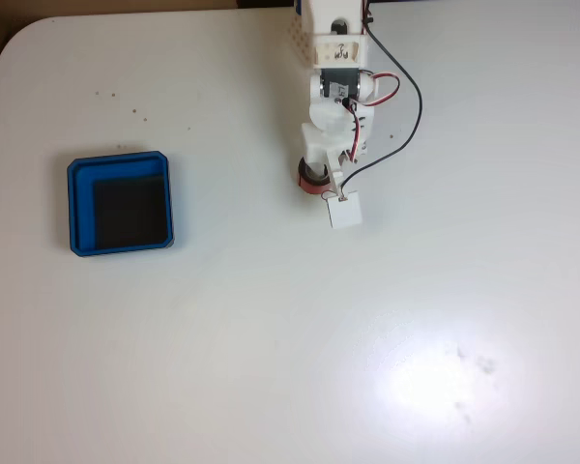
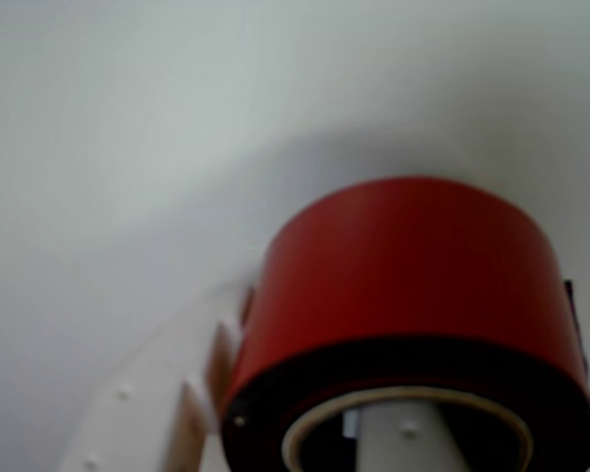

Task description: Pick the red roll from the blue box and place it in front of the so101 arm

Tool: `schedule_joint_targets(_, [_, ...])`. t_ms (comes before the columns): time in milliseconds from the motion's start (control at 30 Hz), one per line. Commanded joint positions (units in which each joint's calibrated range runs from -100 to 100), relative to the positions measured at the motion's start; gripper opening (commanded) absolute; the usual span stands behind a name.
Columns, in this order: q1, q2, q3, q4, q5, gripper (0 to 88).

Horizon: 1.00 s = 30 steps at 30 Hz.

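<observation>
Overhead view: you see the so101 arm (image 1: 336, 97) reaching down from the top edge over a white table (image 1: 271, 338), red and black wires (image 1: 406, 106) looping off its right side. Its tool (image 1: 331, 193) sits near the top centre, and the red roll (image 1: 312, 181) shows as a red arc at the tool's left side, partly hidden under the white plastic. A white square tip (image 1: 345, 212) juts below and right of the roll. The blue box (image 1: 120, 205) lies well apart, on the left of this view, its black floor bare. Small dark specks (image 1: 126, 104) mark the table above the box, and fainter marks (image 1: 476, 365) lie near a bright glare at lower right. Between box and tool you find open table surface.

View riding on the tool: the red roll (image 2: 408, 285) stands close to the lens, its red band facing you and its pale inner core at the bottom edge. One white finger (image 2: 403, 438) passes through the hollow centre; another white part (image 2: 167, 403) lies outside at lower left. The tool is closed on the roll, gripping its wall. White table (image 2: 128, 128) lies behind, blurred.
</observation>
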Motion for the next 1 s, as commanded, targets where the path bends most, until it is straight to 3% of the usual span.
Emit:
schedule_joint_targets(0, [0.3,0.0,-0.2,0.0,-0.3,1.3])
schedule_joint_targets(667, [0.3,-1.3,-0.4,-0.1,-0.2,8.2])
schedule_joint_targets(967, [0.5,-22.0,0.0,0.0,0.2,8.2])
